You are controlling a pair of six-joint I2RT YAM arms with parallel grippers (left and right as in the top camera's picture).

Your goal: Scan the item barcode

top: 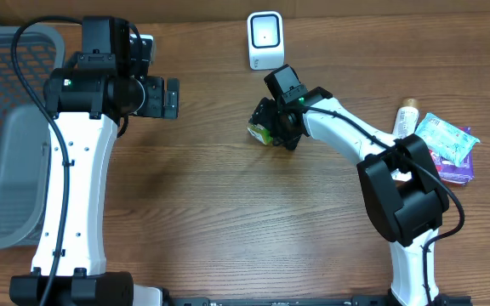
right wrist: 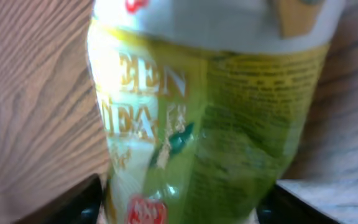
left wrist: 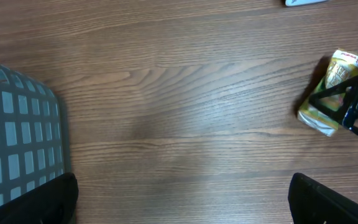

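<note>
right fingers (right wrist: 67,211) dark, low at either side of the close view, closing in on a crinkled yellow-green foil pouch of green tea (right wrist: 197,124) that fills nearly the whole gap between them. close view blurred, yet both sides of the pouch are close to the pads. right gripper (top: 270,127) closing across the pouch's width, reaching in from the right.

pouch just right of the middle of the brown wood-grain worktop (top: 228,212), nearer the far edge than the near one. white end with red print turned away from the wrist. seen from the left wrist view, tilted, with a shadow along its left side. resting on the wood or raised off it: cannot tell.

left fingers (left wrist: 42,202) black, spread to the full, one in each lower corner of their own view, bare wood between. left gripper (top: 167,98) over the far left part of the worktop, pointed right toward the pouch and well apart from it.

small white rounded-square barcode scanner (top: 264,40) at the far edge, about mid-width, near the pouch and apart from it. grey plastic mesh basket (top: 7,127) at the left edge, beside the left arm.

near the right edge, beyond the right arm's elbow, a cluster: a slim white bottle (top: 408,117) with a tan cap, a teal-and-white crinkled packet (top: 446,136) just beside it, lying partly over a flat purple packet (top: 458,166).
</note>
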